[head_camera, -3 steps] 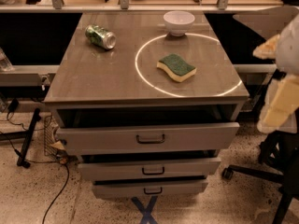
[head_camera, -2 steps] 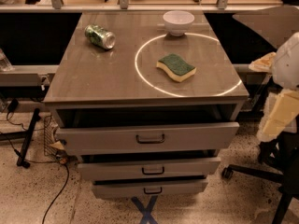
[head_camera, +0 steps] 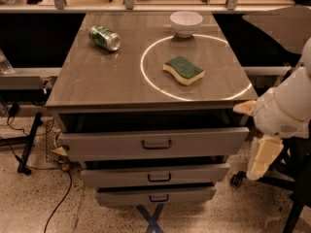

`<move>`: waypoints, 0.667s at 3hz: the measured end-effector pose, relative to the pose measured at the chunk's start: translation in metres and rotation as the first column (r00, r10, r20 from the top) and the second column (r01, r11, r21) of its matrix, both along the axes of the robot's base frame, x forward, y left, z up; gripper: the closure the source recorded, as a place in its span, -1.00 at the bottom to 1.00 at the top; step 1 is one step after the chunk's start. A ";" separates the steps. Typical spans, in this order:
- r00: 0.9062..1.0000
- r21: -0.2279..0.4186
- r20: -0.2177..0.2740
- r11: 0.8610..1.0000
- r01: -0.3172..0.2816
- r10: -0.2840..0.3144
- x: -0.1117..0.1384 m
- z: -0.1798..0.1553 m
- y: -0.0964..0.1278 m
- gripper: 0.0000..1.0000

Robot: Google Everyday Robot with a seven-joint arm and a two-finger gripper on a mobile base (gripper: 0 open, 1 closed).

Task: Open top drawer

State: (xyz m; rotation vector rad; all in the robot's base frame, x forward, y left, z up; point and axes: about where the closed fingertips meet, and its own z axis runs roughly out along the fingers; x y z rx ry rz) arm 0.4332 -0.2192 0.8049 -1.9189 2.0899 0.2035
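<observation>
The top drawer (head_camera: 107,144) is the widest grey front, just under the tabletop, with a small dark handle (head_camera: 156,143) at its centre. It stands pulled out a little, with a dark gap above its front. My gripper (head_camera: 262,155) hangs at the right of the cabinet, beside the drawer's right end and slightly below it, apart from the handle. The white arm (head_camera: 284,106) rises behind it at the frame's right edge.
Two narrower drawers (head_camera: 155,174) (head_camera: 156,196) sit below, each slightly out. On the tabletop (head_camera: 97,81) lie a green can (head_camera: 104,37), a white bowl (head_camera: 186,22) and a green-yellow sponge (head_camera: 183,70) inside a white ring. Cables (head_camera: 29,140) lie left; a chair base (head_camera: 291,188) stands right.
My arm and gripper have moved down and slightly left, toward the right end of the top drawer. The drawers and tabletop objects have not moved.
</observation>
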 end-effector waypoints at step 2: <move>0.996 0.042 -0.033 0.996 -0.076 0.077 0.001 -0.071 0.040 -1.00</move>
